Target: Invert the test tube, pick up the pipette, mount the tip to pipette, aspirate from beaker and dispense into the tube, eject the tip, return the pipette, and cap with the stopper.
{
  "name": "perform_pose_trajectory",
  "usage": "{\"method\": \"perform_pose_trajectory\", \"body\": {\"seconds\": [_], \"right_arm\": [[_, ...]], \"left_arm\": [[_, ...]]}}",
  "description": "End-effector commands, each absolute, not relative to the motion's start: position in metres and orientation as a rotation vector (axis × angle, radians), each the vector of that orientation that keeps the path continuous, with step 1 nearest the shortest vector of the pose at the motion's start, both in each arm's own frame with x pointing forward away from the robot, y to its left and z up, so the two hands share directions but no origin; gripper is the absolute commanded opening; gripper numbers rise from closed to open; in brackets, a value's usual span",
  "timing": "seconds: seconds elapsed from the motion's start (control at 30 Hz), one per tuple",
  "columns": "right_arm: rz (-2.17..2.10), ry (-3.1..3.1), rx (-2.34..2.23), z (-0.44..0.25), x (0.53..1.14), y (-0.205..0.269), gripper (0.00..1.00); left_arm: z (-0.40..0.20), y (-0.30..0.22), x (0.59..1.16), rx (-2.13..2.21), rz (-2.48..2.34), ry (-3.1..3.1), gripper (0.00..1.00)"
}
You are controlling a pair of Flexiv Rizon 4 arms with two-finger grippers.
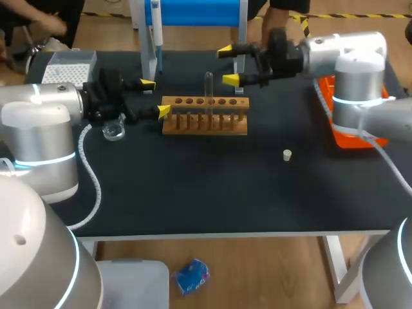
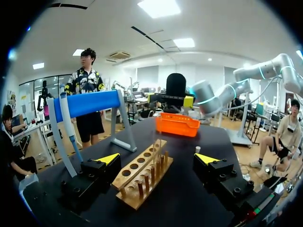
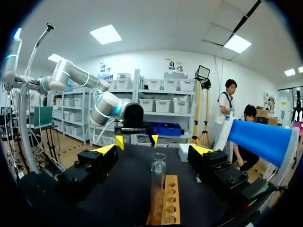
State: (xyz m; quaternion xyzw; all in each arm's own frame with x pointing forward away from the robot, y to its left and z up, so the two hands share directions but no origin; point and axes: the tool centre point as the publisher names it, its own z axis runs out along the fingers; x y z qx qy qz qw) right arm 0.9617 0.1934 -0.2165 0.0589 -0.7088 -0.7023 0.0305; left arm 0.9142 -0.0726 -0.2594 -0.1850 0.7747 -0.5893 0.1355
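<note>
A clear test tube (image 1: 208, 87) (image 3: 157, 182) stands upside down in the wooden rack (image 1: 205, 116) (image 2: 142, 175) at mid-table. My right gripper (image 1: 228, 64) (image 3: 154, 150) is open just right of the tube's top, which lies ahead between its fingers without touching them. My left gripper (image 1: 156, 97) (image 2: 158, 161) is open at the rack's left end, holding nothing. The pipette (image 1: 156, 32) (image 2: 66, 123) hangs on the blue stand (image 1: 193, 11) at the back. A glass beaker (image 1: 114, 131) sits under my left arm. The white stopper (image 1: 287, 154) (image 2: 198, 149) lies right of the rack.
A tip box (image 1: 67, 67) stands at the back left. An orange bin (image 1: 347, 132) (image 2: 177, 124) sits at the right edge, under my right arm. Bare black mat lies between the rack and the table's front edge (image 1: 225, 233).
</note>
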Motion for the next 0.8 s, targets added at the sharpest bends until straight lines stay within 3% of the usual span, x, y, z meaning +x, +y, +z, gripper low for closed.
{"method": "perform_pose_trajectory", "body": {"seconds": [0.03, 0.8], "right_arm": [[-2.138, -2.134, 0.234, -0.227, 0.963, 0.198, 1.0], [-2.025, -2.183, 0.201, -0.273, 0.967, 0.229, 1.0]], "left_arm": [[-0.26, -0.074, 0.914, -0.538, -1.705, 2.239, 1.0], [-0.26, -0.074, 0.914, -0.538, -1.705, 2.239, 1.0]]}}
